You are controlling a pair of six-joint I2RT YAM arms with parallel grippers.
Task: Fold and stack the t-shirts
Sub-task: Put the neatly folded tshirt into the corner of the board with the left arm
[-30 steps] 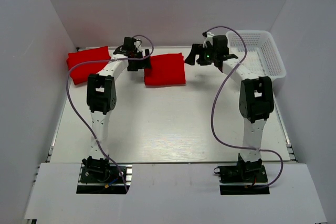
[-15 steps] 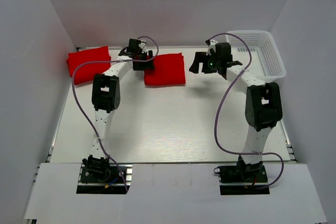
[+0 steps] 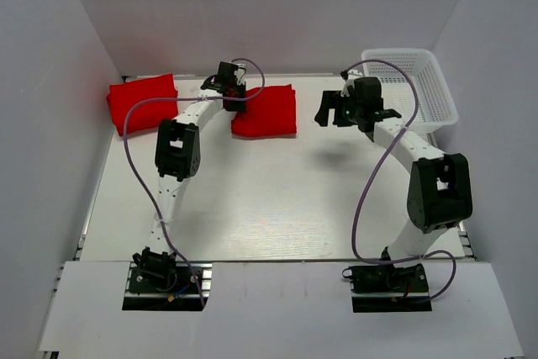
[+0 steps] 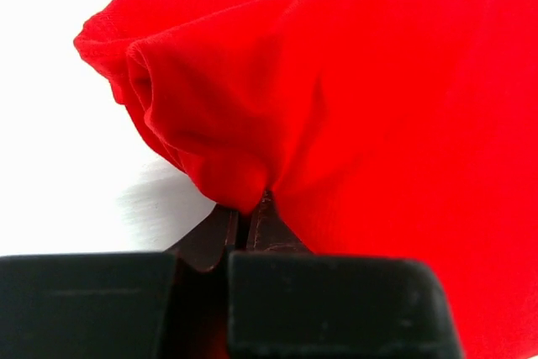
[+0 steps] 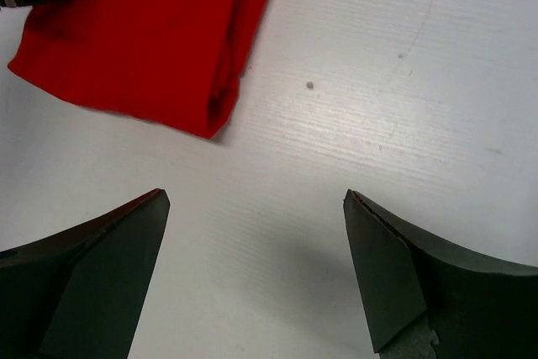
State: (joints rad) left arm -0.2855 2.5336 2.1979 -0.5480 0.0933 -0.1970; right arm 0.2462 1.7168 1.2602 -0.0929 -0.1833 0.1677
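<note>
Two folded red t-shirts lie at the back of the table. One t-shirt is at the far left, the other t-shirt near the middle. My left gripper is at the middle shirt's left edge and is shut on a fold of its cloth. In the left wrist view the red t-shirt bunches right at the closed left gripper. My right gripper hangs open over bare table to the right of that shirt. In the right wrist view the right gripper holds nothing, with the shirt's corner beyond it.
A white lattice basket stands at the back right, just behind the right arm. Grey walls close in the table on three sides. Purple cables loop from both arms.
My left gripper has shut on the middle shirt's left edge and shifted slightly right. The right arm has swung to the right, away from the shirt, staying open.
</note>
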